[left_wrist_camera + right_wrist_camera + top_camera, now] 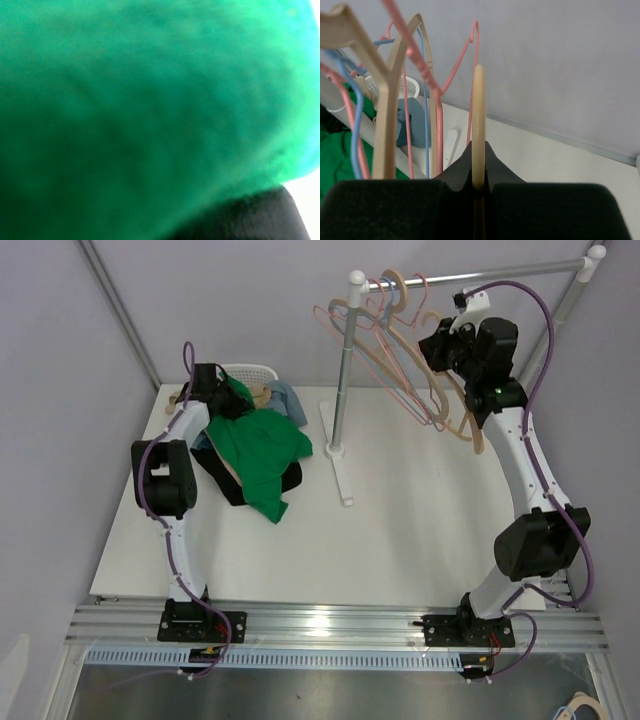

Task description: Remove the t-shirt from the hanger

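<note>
Green t-shirt (262, 445) crumpled, lengthwise near-to-far, beige hanger (478, 125) edge-on

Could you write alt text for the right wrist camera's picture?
The right gripper is shut on a beige hanger seen edge-on. Left of it hang other hangers, pink, blue and beige. A green t-shirt shows at lower left, with the white table beyond.

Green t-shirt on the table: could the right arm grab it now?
Probably not: the right gripper is shut on a beige hanger at the rack, far from the green t-shirt.
</note>
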Tool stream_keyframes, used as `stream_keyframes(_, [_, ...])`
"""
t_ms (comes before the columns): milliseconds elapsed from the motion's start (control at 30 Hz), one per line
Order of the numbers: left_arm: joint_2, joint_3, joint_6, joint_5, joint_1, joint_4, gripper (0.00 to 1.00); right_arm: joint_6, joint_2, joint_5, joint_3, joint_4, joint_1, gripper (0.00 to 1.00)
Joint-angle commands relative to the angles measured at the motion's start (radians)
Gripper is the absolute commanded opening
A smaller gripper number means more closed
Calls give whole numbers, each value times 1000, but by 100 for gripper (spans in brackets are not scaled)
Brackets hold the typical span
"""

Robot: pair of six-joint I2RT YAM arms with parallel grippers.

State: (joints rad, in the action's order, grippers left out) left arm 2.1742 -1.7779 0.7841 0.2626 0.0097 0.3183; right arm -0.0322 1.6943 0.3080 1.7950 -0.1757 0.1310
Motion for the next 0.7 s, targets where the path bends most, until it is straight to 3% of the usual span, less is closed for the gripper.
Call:
stream_keyframes(0, [45, -43, 27, 30, 27, 68, 2, 28, -131, -41, -60, 117, 18, 0])
stream_keyframes(167, [32, -38, 29, 61, 27, 65, 13, 87, -215, -105, -97, 130, 30, 0])
stream_keyframes(267, [12, -37, 26, 73, 27, 57, 30, 109, -231, -128, -85, 137, 30, 0])
stream_keyframes(300, [7, -37, 24, 75, 27, 53, 42, 115, -231, -130, -66, 139, 30, 0])
stream_keyframes(367, [-11, -38, 23, 107, 27, 41, 55, 127, -214, -132, -37, 133, 30, 0])
stream_keyframes(400, [-16, -40, 17, 115, 27, 28, 71, 132, -205, -133, 4, 128, 30, 0])
stream_keyframes(533, [-86, -49, -9, 119, 27, 51, 96, 152, -133, -145, 134, 65, 30, 0])
stream_keyframes(667, [-187, -32, -52, 92, 26, 110, 99, 166, -38, -150, 292, -25, 30, 0])
